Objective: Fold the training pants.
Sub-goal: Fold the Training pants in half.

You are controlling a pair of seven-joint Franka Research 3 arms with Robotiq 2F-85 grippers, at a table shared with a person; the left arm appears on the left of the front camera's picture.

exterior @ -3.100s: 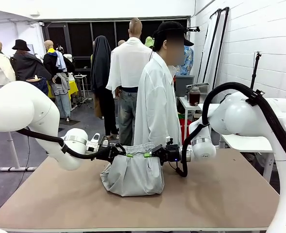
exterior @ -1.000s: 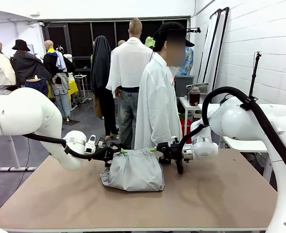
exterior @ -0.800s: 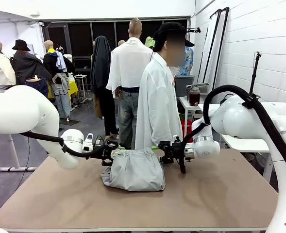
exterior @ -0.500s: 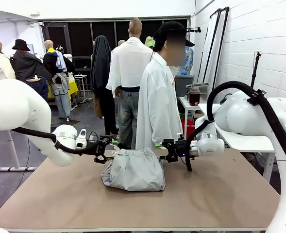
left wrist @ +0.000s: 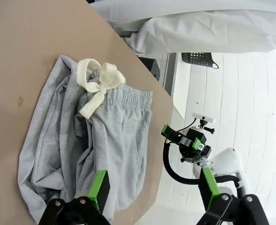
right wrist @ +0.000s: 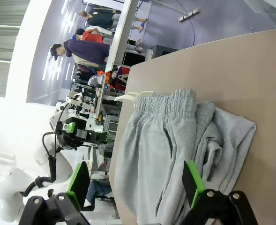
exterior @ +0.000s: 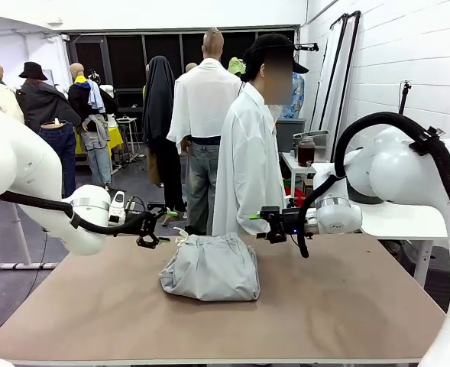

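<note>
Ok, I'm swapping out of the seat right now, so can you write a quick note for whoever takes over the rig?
Left gripper: open, holding nothing, in the air off the left side of the training pants.
Right gripper: open, holding nothing, in the air off the pants' right side.
Pants: folded into a compact bundle mid-table, waistband toward the far edge, drawstring knotted loosely on top. A person in a white shirt stands at the far side.
Done: the fold looks made and the pants lie free of both grippers.
Left: judge whether the bundle is tidy enough; the near edges look uneven, so possibly one more fold or smoothing.
</note>
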